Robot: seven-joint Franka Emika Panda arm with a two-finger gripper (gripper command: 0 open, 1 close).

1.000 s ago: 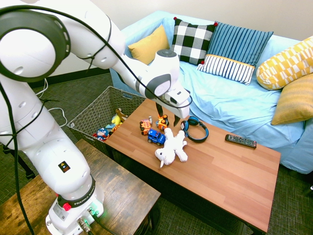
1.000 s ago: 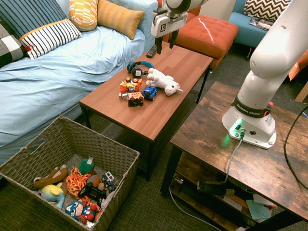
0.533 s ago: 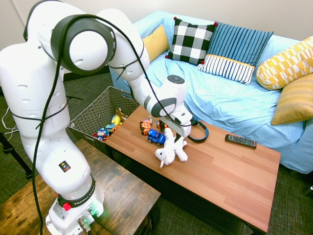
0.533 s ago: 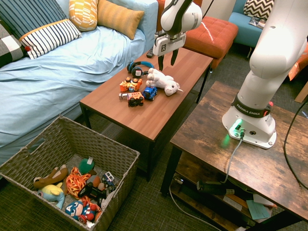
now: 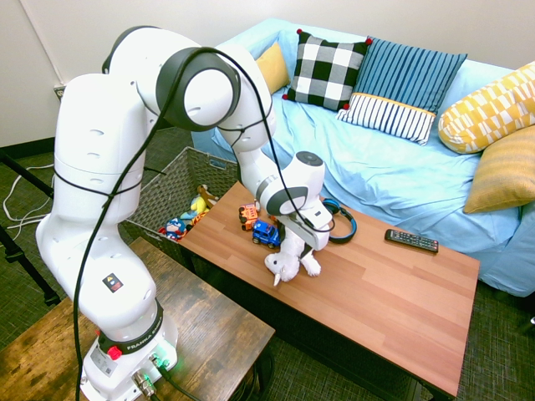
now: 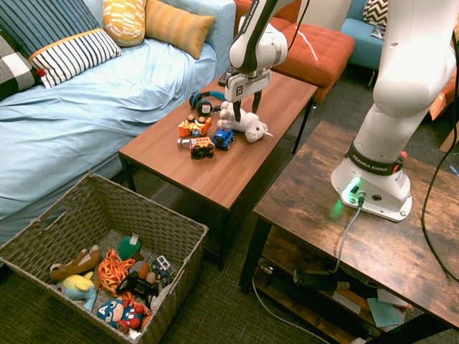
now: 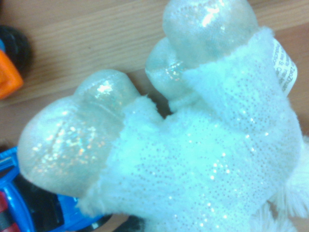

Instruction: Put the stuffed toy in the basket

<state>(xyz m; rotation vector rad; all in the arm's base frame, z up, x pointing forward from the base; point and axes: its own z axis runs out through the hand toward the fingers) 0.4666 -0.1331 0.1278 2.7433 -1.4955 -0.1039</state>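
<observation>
- Your pincer (image 6: 242,107) points straight down with its fingers spread wide, holding nothing, right over the toy (image 6: 246,122) at upper centre of the second exterior view.
- The toy lies on the worktop (image 6: 222,168), its long axis running from the headphones (image 6: 206,99) down-right towards the worktop's near edge; the head is the lower-right end. The fingers seem to straddle the other end, by the legs.
- In the wrist view the toy (image 7: 207,150) fills the frame, glittery feet towards the upper left, so you are centred on its rear half, not its middle.
- A blue car (image 6: 223,138) sits just beside the toy; judge whether one finger would catch it as you close.
- The basket (image 6: 43,240) stands on the floor at lower left of that view, close beside the worktop's end, already holding other toys.
</observation>
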